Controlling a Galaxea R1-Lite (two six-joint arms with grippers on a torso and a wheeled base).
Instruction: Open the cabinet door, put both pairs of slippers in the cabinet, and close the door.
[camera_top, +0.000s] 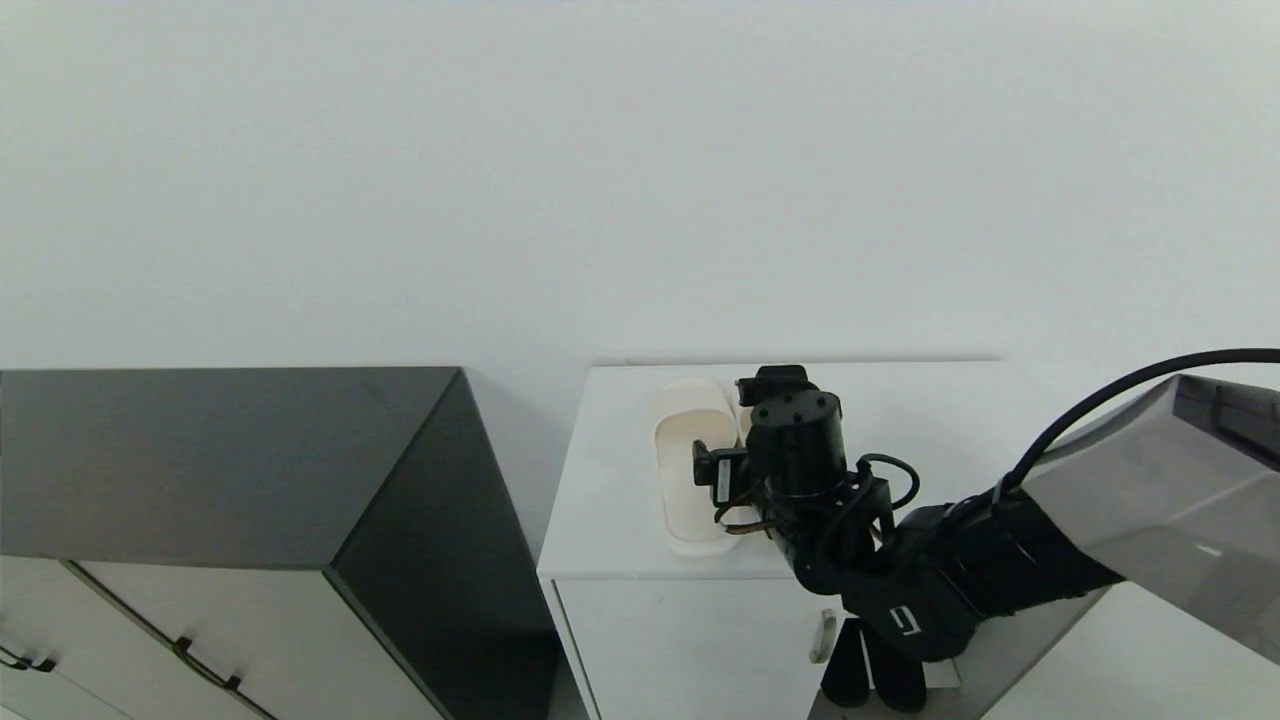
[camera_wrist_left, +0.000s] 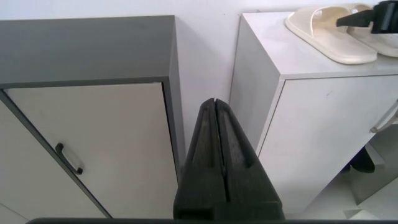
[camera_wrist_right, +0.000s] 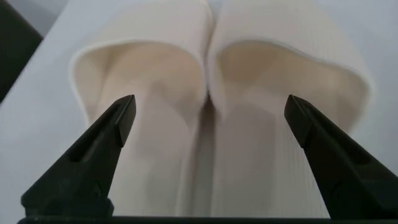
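While my left gripper (camera_wrist_left: 215, 107) sits closed near the white cabinet (camera_top: 615, 500), my right gripper (camera_wrist_right: 210, 104) gapes wide over the slippers (camera_wrist_right: 249, 68) atop it.

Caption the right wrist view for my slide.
Right gripper, jaws open, above the paired cream slippers on the white cabinet top.

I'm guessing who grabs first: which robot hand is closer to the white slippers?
Right. The right gripper hangs open over the slippers, a finger each side. The left gripper is shut, down in front of the white cabinet, far off.
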